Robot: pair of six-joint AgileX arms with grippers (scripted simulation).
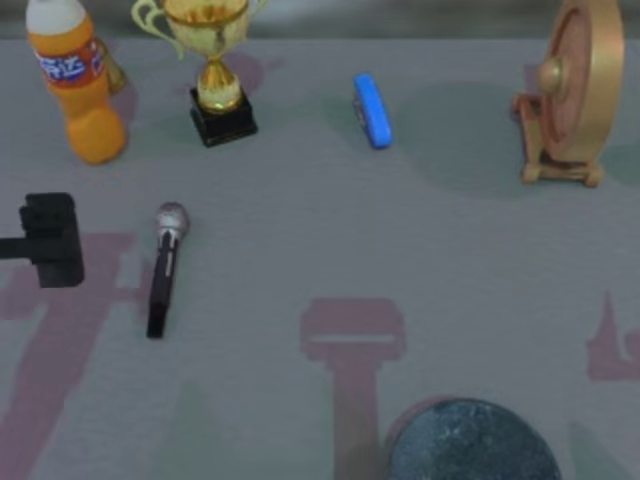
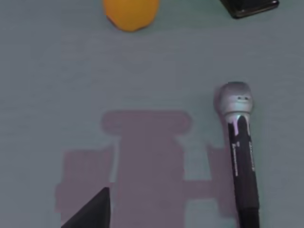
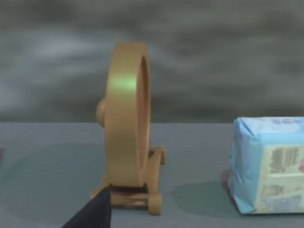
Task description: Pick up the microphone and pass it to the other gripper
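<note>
The microphone (image 1: pixel 163 268) lies flat on the left part of the table, its silver mesh head toward the back and its black handle toward the front. My left gripper (image 1: pixel 52 242) hovers to the microphone's left, apart from it and open, holding nothing. In the left wrist view the microphone (image 2: pixel 242 161) lies off to one side, and one black finger (image 2: pixel 92 211) shows at the edge. My right gripper is outside the top view; the right wrist view shows one of its fingers (image 3: pixel 95 211), and it is open and empty.
An orange bottle (image 1: pixel 75 85) and a gold trophy (image 1: pixel 213 70) stand at the back left, behind the microphone. A blue oblong object (image 1: pixel 371 110) lies at the back middle. A gold disc on a stand (image 1: pixel 572 95) is at the back right, a dark round object (image 1: pixel 472 445) at the front. A blue-white pack (image 3: pixel 268 164) sits beside the disc.
</note>
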